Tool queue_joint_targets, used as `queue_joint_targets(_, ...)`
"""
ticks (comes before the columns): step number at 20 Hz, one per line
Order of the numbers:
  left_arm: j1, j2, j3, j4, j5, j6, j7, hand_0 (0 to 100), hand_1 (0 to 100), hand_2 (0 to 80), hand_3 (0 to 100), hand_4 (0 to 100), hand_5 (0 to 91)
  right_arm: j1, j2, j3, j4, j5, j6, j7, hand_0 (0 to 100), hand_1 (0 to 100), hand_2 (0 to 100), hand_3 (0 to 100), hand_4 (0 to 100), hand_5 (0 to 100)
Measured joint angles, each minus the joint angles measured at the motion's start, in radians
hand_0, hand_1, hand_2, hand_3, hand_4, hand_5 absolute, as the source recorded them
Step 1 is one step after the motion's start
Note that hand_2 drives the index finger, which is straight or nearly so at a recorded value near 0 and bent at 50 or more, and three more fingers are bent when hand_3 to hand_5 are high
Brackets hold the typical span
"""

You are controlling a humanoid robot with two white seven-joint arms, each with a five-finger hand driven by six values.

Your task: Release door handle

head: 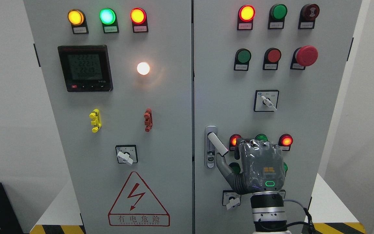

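Note:
The grey door handle (217, 143) sits at the left edge of the cabinet's right door (226, 81). Its lever is swung out and slants down to the right from its silver lock plate (210, 159). My right hand (258, 165) comes up from the bottom edge, back toward the camera, just right of the lever's tip. The thumb (223, 166) is spread to the left, right under the lever's end; I cannot tell if it touches. The other fingers (258, 144) are curled shut, with nothing in them. The whole lever shows, with no finger around it. My left arm is out of view.
Around the hand on the right door are lit red lamps (285, 140), green buttons and a rotary switch (232, 201). A red mushroom stop button (306, 56) sits higher up. The left door (122, 97) carries a meter (85, 68), lamps, a rotary switch and a hazard triangle (138, 201).

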Motion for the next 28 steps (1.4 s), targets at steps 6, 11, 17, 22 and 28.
queue_joint_targets(6,0.000,0.000,0.000,0.000,0.000,0.000,0.000,0,0,2.2,9,1,0.0,0.000,0.000,-0.005,-0.003,0.000,0.000,0.002,39,43,77,100,98,92)
queue_joint_targets(11,0.000,0.000,0.000,0.000,0.000,0.000,0.000,0,0,2.2,9,1,0.0,0.000,0.000,-0.009,-0.005,0.000,0.000,-0.004,40,42,77,100,98,92)
queue_joint_targets(17,0.000,0.000,0.000,0.000,0.000,0.000,0.000,0,0,2.3,9,1,0.0,-0.003,0.000,-0.013,-0.009,0.000,0.000,-0.004,40,42,77,100,98,92)
queue_joint_targets(22,0.000,0.000,0.000,0.000,0.000,0.000,0.000,0,0,2.1,9,1,0.0,-0.006,0.000,-0.018,-0.011,0.000,0.000,-0.004,41,42,77,100,98,92)
queue_joint_targets(28,0.000,0.000,0.000,0.000,0.000,0.000,0.000,0,0,2.1,9,1,0.0,-0.010,0.000,-0.024,-0.013,0.000,0.000,-0.004,41,41,77,100,98,92)
